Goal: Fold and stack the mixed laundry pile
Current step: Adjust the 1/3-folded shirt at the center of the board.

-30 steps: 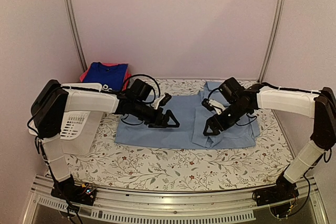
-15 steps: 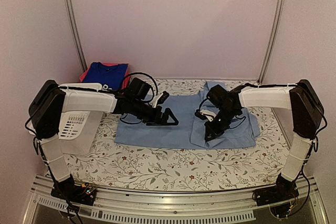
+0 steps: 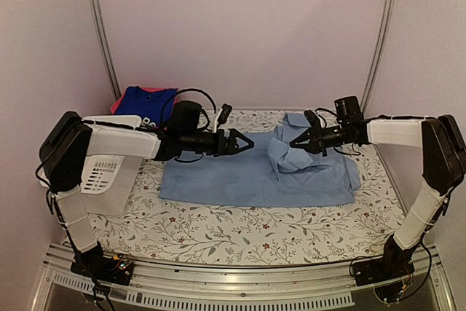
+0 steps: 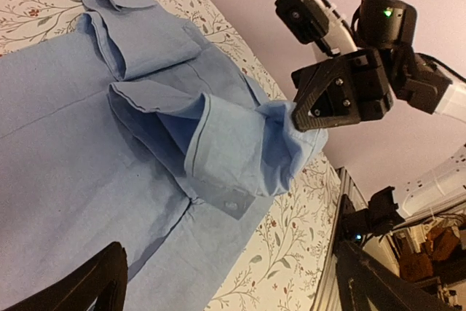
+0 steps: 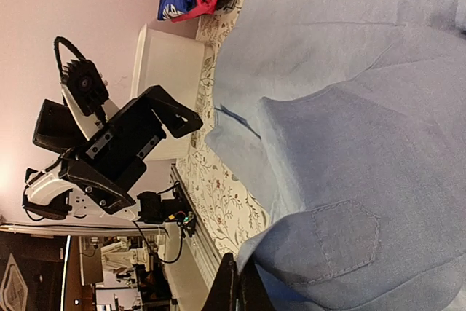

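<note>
Blue and pink-red garments (image 3: 149,100) stacked far left; pale-blue button shirt (image 3: 240,180) is being folded, sleeve clamped by right gripper (image 3: 295,143), left gripper (image 3: 246,142) gaping.

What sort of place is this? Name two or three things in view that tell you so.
Most likely a robot lab bench set up for laundry folding, not a home: a left arm and right arm bolted to a metal rail, a shirt spread on the table, plain walls around.
</note>
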{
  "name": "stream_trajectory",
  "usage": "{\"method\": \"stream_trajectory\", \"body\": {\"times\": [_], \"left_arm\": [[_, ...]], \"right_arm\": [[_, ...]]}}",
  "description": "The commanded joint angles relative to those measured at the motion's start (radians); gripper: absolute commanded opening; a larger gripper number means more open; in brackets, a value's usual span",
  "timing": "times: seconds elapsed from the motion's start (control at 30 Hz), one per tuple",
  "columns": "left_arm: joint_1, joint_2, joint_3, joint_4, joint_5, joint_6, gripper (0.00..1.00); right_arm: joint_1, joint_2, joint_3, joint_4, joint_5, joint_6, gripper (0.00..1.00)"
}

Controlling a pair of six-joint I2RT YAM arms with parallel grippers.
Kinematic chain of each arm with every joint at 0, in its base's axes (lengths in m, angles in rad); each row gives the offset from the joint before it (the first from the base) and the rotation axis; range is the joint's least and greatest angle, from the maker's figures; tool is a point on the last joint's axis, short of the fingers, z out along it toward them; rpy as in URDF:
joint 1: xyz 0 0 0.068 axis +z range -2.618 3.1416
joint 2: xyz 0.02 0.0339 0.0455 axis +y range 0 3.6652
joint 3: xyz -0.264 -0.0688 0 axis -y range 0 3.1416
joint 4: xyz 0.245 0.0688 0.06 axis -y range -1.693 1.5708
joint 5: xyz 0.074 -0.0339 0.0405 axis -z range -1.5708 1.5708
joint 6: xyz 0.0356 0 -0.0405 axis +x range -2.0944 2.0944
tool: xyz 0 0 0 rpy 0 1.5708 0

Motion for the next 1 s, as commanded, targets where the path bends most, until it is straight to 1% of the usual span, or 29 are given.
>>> {"method": "stream_trajectory", "body": {"times": [0.0,0.1,0.2,0.27,0.33,0.5,0.63,0.73,0.97], "left_arm": [[0.010,0.051,-0.070,0.378,0.042,-0.152,1.00],[0.005,0.097,-0.049,0.435,0.048,-0.182,1.00],[0.001,0.124,-0.042,0.519,0.057,-0.180,1.00],[-0.003,0.159,-0.019,0.539,0.075,-0.157,1.00],[-0.003,0.207,0.005,0.574,0.123,-0.162,1.00],[-0.026,0.259,0.017,0.759,0.197,-0.222,1.00],[-0.057,0.298,0.047,0.827,0.239,-0.250,1.00],[-0.065,0.320,0.044,0.934,0.253,-0.306,1.00],[-0.095,0.368,0.096,0.966,0.289,-0.340,1.00]], "right_arm": [[-0.009,-0.032,-0.090,0.345,-0.171,0.303,0.00],[-0.015,-0.034,-0.107,0.440,-0.202,0.405,0.00],[-0.014,-0.039,-0.107,0.486,-0.241,0.446,0.00],[-0.016,-0.048,-0.107,0.488,-0.260,0.447,0.00],[-0.016,-0.056,-0.113,0.488,-0.276,0.448,0.00],[-0.016,-0.073,-0.124,0.505,-0.310,0.461,0.00],[-0.018,-0.084,-0.126,0.521,-0.323,0.482,0.00],[-0.018,-0.087,-0.131,0.526,-0.333,0.491,0.00],[-0.017,-0.090,-0.137,0.548,-0.340,0.509,0.00]]}}
